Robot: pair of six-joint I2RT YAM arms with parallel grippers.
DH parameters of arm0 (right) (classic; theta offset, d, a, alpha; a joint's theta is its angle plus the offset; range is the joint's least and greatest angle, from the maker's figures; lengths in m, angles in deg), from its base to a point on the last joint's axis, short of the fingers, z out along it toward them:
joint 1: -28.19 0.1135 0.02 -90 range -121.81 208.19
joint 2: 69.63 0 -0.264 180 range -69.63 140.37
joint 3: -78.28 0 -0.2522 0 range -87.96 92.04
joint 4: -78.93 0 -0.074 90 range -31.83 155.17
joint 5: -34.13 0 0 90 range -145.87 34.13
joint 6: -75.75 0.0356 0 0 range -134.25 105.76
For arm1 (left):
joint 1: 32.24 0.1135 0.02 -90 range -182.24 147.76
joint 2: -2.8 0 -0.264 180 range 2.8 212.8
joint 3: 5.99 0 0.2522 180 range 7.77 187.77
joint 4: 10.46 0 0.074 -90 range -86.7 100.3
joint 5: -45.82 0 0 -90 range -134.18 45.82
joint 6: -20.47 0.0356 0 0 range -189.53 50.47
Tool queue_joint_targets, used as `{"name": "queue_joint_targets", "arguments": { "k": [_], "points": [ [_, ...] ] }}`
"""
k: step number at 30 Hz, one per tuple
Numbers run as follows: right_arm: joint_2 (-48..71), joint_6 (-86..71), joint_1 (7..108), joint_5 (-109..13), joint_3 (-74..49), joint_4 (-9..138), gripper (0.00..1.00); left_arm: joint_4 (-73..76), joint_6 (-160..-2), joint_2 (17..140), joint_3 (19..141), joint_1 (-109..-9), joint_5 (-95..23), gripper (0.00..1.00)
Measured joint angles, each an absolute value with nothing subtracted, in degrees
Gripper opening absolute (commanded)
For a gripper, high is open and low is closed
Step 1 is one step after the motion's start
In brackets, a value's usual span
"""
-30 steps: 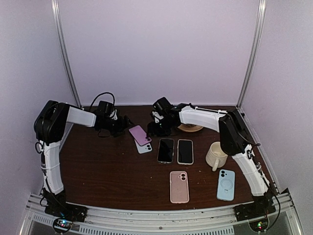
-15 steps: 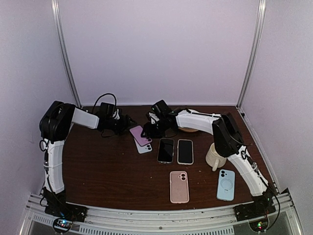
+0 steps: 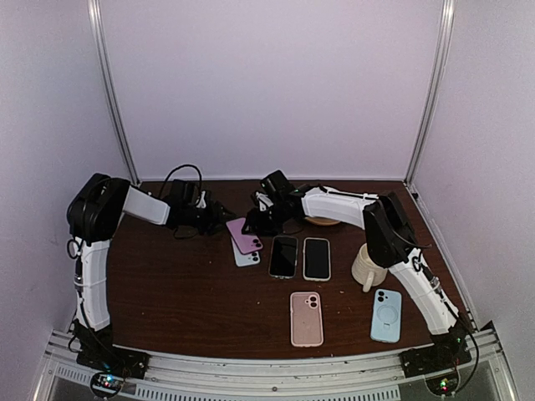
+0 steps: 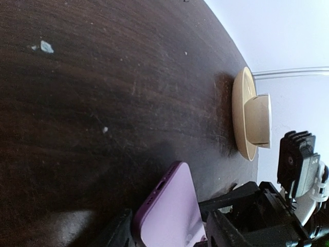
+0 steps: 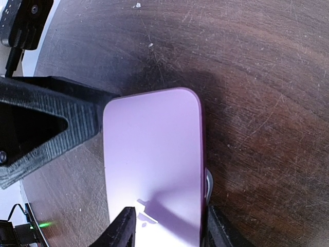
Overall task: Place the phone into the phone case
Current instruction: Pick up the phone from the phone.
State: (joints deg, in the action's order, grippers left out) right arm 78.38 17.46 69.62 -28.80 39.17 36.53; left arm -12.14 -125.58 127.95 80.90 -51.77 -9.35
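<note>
Two sets of fingers meet on one purple phone [image 3: 243,233] case, which lies left of centre toward the back of the tabletop [image 3: 184,284] in my overhead view. It lies back-up, skewed across a pale phone-sized slab [image 3: 248,256] whose near end sticks out beneath it. I can't tell whether that slab is a case or a handset.

My right fingers [image 5: 123,230] sit against both long edges of the case at the bottom of the right wrist view, so I read them as closed on it. My left fingers [image 4: 119,234] straddle its other end at the bottom of the left wrist view, partly closed. Whether they actually press on it I cannot tell.

By my reckoning the job is under way, though no phone is visibly seated in a case. A pink case [image 3: 306,318] lies at lower centre and a light blue case [image 3: 386,315] at lower right, both well apart from the purple case. Two dark-screened phones [image 3: 283,256] [image 3: 317,258] rest side by side at centre with no fingers on them.

The fitting is left to do. The purple case has to be lined up with its phone and pressed on. I can't say from here which phone is meant for it.
</note>
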Motion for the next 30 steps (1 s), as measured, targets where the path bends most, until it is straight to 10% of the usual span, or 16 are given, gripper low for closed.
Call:
{"name": "queue_joint_targets", "arguments": {
  "k": [18, 30],
  "points": [
    [75.0, 18.6, 69.5, -26.9, 32.6, 40.5, 0.48, -14.8, -127.7, 126.0, 77.4, -53.0, -7.4, 0.00],
    [66.4, 14.2, 68.8, -28.3, 25.6, 36.7, 0.57, -7.7, -118.4, 121.9, 79.4, -54.3, -6.1, 0.00]
  ]
}}
